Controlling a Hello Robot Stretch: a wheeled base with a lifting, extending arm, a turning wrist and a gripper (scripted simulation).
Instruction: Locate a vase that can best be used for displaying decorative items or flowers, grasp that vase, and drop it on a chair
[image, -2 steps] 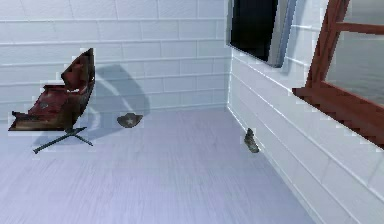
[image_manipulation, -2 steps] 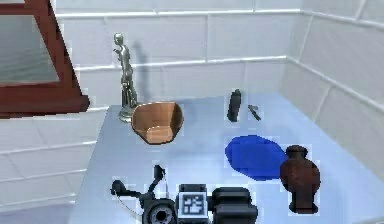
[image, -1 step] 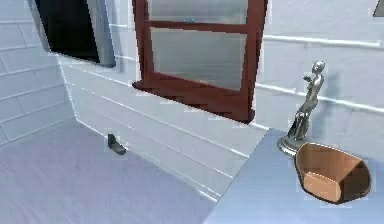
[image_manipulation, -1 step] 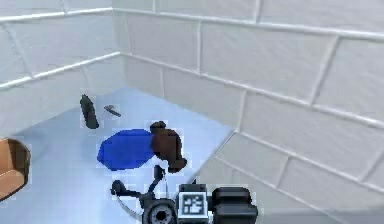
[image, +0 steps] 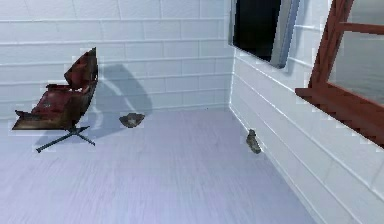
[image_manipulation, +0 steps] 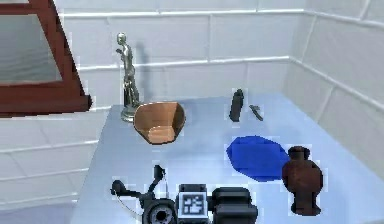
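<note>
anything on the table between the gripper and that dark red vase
Nothing on the table visibly does. No object lies between the gripper and the vase; the blue flat piece lies just beyond that line.

Chair (image: 62, 92) was dark red, mottled with paler patches, on black legs. Walls (image: 170, 50) were white with a brick-course pattern of faint grey lines. Floor (image: 150, 185) read pale bluish grey, plain. Wall screen (image: 260, 25) was black with a grey rim. Window frame (image: 345, 75) was red-brown. Vase (image_manipulation: 301, 178) was dark reddish brown, unpatterned. Flat plate (image_manipulation: 256, 157) was deep blue. Bowl (image_manipulation: 161, 122) was orange-tan. Statue (image_manipulation: 127, 75) was silvery. Table top (image_manipulation: 205, 135) was pale blue-white. Marker square (image_manipulation: 192, 203) was white with black marks.
</note>
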